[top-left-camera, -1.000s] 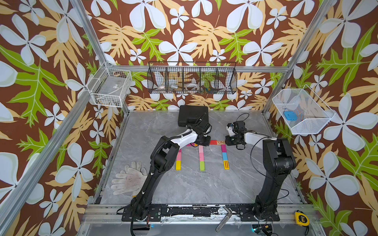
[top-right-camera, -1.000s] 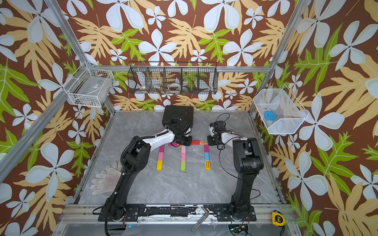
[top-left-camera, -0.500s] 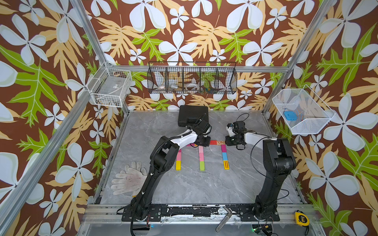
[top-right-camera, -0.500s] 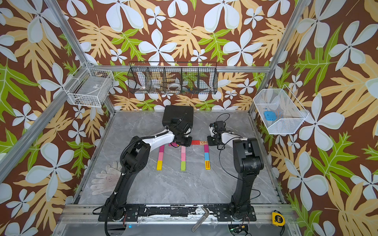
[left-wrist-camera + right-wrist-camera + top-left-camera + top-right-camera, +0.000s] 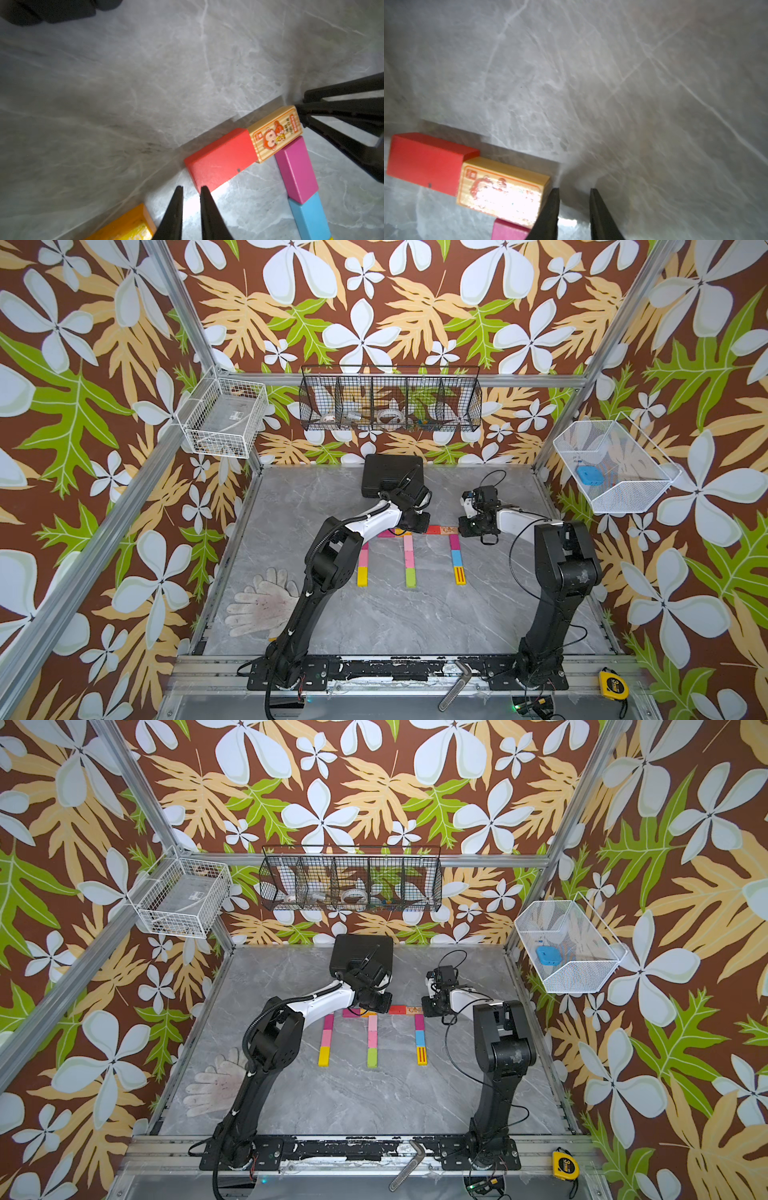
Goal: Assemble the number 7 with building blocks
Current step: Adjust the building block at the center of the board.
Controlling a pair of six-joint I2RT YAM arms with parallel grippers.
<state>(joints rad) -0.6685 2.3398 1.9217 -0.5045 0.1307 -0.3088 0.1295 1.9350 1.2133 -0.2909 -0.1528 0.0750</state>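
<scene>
Flat building blocks lie in three columns under a top row in both top views. The row holds a red block (image 5: 433, 529) (image 5: 220, 160) joined end to end with a wooden monkey-print block (image 5: 449, 529) (image 5: 502, 187). A magenta block (image 5: 296, 168) and a blue block (image 5: 309, 216) run down from the wooden one. My left gripper (image 5: 417, 524) (image 5: 191, 188) is nearly shut and empty, one fingertip at the red block's free end, beside an orange block (image 5: 126, 224). My right gripper (image 5: 467, 529) (image 5: 574, 190) is nearly shut and empty, one finger against the wooden block's free end.
A black case (image 5: 390, 475) stands behind the left gripper. White gloves (image 5: 262, 605) lie at the front left. Wire baskets (image 5: 388, 400) hang on the walls. A metal tool (image 5: 455, 684) and a tape measure (image 5: 611, 685) rest on the front rail.
</scene>
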